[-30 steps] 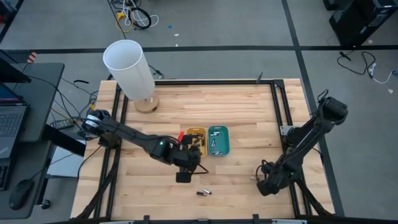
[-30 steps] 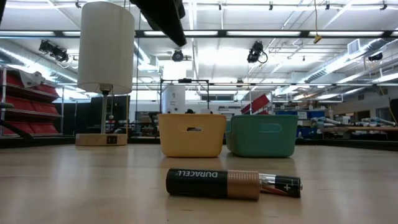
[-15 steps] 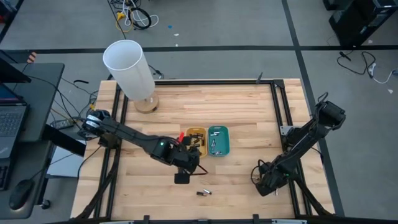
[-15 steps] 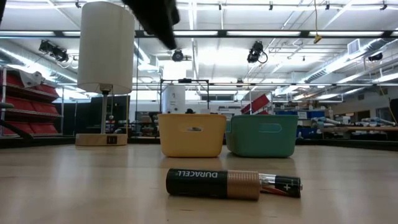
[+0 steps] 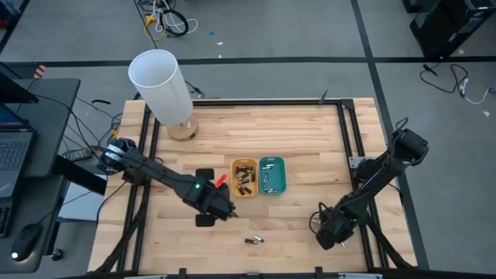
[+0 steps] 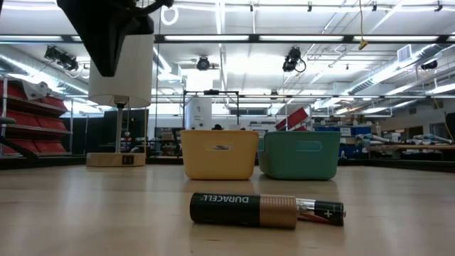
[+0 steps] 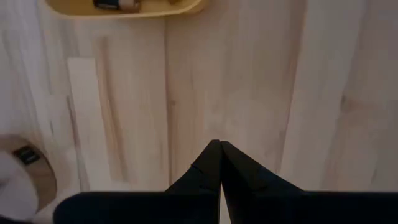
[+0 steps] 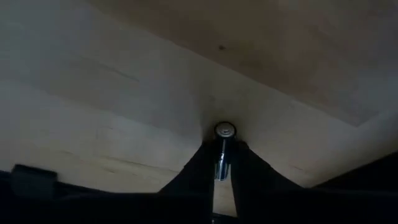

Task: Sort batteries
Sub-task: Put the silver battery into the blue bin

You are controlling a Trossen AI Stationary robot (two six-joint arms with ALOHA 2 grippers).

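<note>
Two batteries lie loose on the wood near the front edge (image 5: 254, 240): a black and copper cell (image 6: 243, 210) with a slimmer one (image 6: 323, 211) behind it. More batteries lie in the yellow tray (image 5: 244, 177) and the teal tray (image 5: 272, 174). My left gripper (image 7: 220, 149) hangs shut over bare wood left of the yellow tray (image 5: 211, 211), with nothing in it. My right gripper (image 8: 222, 163) is low at the near right of the table (image 5: 324, 231), shut on a slim silvery battery (image 8: 222, 152). My right gripper pinches the slim battery's shaft (image 8: 221, 167) between its two fingers. The battery lies along the fingers, and its round end (image 8: 224, 130) sticks out past the fingertips. The fingers slant down toward the wood. Whether that end touches the table, I cannot tell.
A white-shaded lamp (image 5: 163, 85) on a wooden base stands at the far left of the table. Black frame rails (image 5: 345, 147) run along the table's sides. Bare wood lies between the trays and the front edge.
My left gripper has swung away from the yellow tray toward the table's left edge and tipped to point more steeply down. My right gripper has sunk a little toward the wood at the near right.
</note>
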